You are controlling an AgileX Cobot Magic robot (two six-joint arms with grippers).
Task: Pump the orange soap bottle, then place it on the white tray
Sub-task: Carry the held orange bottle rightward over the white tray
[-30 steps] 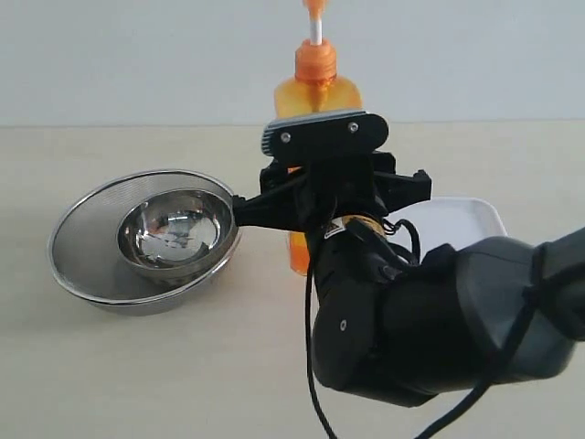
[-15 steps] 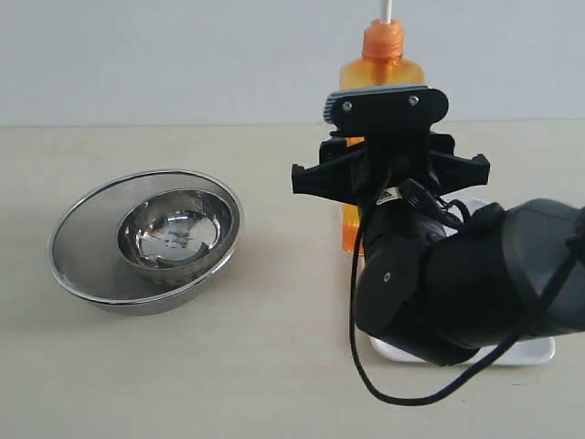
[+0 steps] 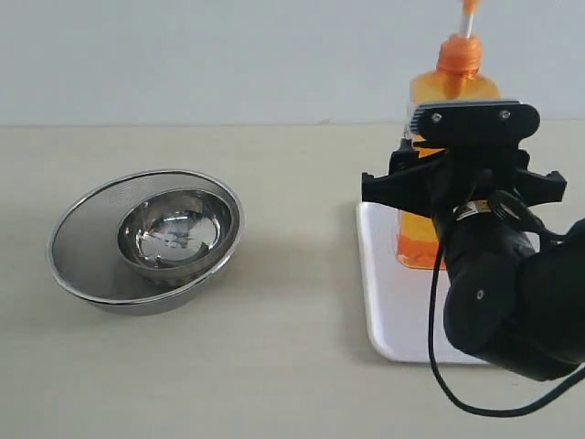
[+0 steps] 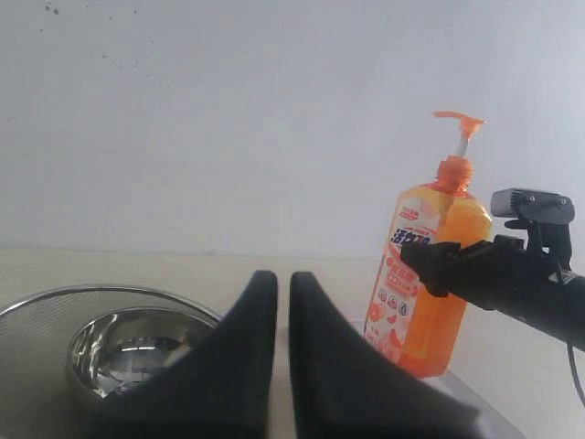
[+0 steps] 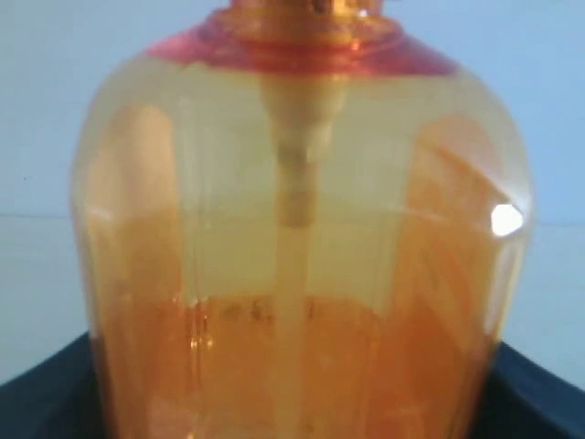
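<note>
The orange soap bottle stands upright in my right gripper, which is shut on its body from both sides. Its base is down at the far-left part of the white tray; I cannot tell whether it rests there. In the left wrist view the orange soap bottle shows its label and raised pump head. Up close, the orange soap bottle fills the right wrist view, with the dark fingers at its sides. My left gripper is shut on nothing.
A round steel bowl sits inside a wire-mesh strainer on the left of the beige table. The steel bowl lies ahead of and below my left gripper. A pale wall runs behind the table.
My right arm has carried the bottle from the middle of the table to the right, and it is now over the white tray. The left gripper and bowl have not moved.
</note>
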